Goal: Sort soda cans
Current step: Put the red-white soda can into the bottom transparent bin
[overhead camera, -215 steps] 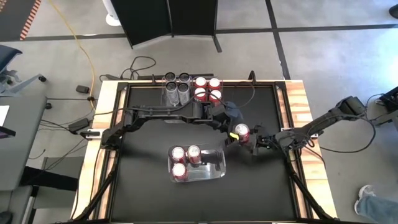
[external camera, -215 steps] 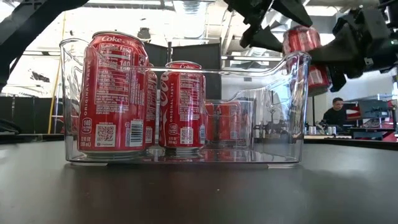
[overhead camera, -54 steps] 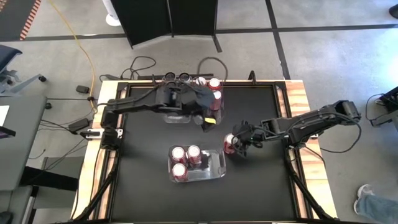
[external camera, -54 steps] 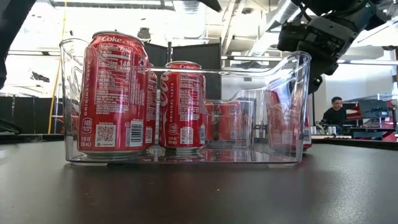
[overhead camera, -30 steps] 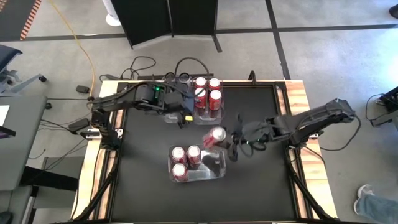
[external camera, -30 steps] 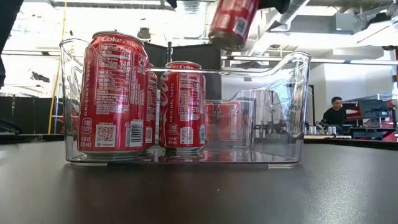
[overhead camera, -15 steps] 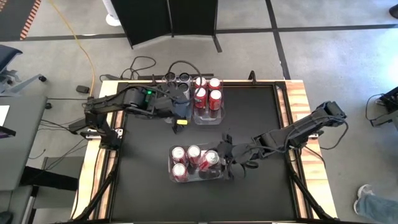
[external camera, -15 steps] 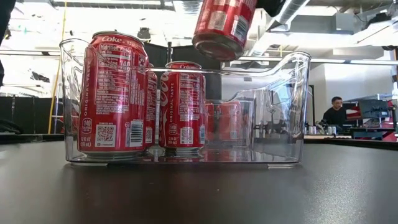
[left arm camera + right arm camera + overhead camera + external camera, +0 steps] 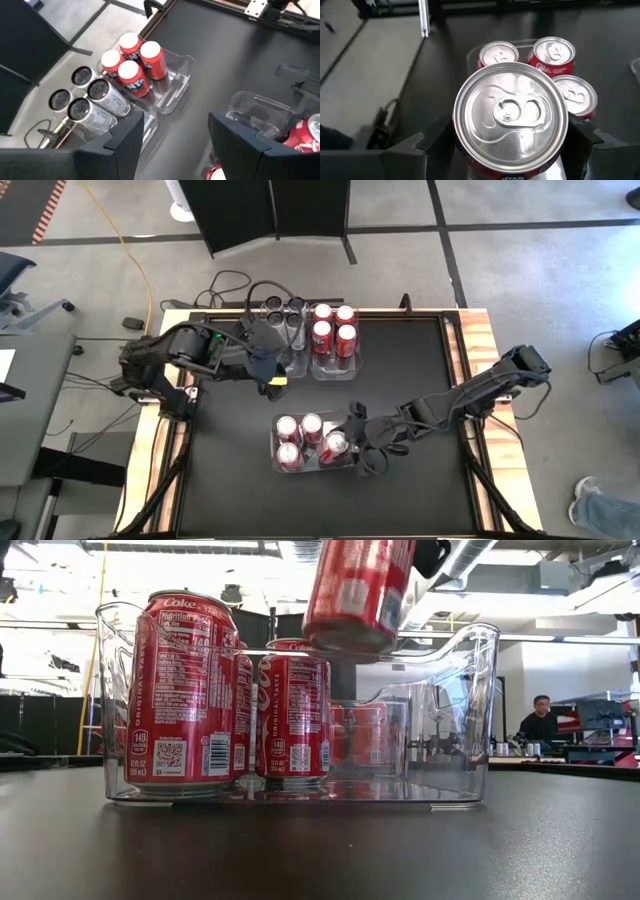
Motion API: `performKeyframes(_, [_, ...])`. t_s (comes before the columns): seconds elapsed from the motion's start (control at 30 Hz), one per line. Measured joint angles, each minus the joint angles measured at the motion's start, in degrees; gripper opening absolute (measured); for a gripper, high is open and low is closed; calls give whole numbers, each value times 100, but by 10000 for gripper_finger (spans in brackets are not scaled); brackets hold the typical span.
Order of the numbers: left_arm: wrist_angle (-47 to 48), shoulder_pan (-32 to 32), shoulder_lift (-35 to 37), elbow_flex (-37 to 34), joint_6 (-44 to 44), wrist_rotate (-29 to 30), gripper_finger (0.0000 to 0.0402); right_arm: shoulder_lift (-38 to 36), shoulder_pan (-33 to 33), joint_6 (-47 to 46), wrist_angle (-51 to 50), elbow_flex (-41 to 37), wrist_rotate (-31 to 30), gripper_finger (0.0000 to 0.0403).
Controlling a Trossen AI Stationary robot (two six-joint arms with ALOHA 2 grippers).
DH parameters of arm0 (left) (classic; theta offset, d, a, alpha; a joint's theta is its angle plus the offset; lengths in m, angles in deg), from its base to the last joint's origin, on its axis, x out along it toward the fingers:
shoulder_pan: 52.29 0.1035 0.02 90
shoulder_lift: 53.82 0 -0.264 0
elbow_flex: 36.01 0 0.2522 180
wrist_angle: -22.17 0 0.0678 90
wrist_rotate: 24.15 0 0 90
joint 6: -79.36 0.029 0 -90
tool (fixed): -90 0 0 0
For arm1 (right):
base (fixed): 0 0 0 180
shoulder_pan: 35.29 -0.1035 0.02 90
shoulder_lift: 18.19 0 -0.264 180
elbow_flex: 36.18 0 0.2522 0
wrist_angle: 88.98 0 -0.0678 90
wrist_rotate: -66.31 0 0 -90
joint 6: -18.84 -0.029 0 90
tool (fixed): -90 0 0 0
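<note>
Clear near bin (image 9: 352,442) holding three red cans (image 9: 298,428), right gripper (image 9: 345,444) clamped on a fourth red can (image 9: 335,444) above that bin, left gripper (image 9: 172,145) spread open, empty, beyond the bin.

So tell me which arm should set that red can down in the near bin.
Right. The right gripper already holds the red can above the clear bin, beside three cans inside. The left gripper is open and empty, back by the far bins.
</note>
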Motion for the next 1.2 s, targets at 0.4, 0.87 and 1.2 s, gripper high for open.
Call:
performKeyframes(0.4, [-7, -102, 178, 1, 178, 75, 215, 830, 301, 980, 592, -2, 660, 270])
performKeyframes(0.87, [-5, -87, 152, -2, -23, 25, 215, 1650, 559, 1685, 1082, 20, 1349, 273])
performKeyframes(1.2, [-5, -85, 160, -1, -235, -138, 215, 1641, 599, 1766, 1248, 0, 1367, 320])
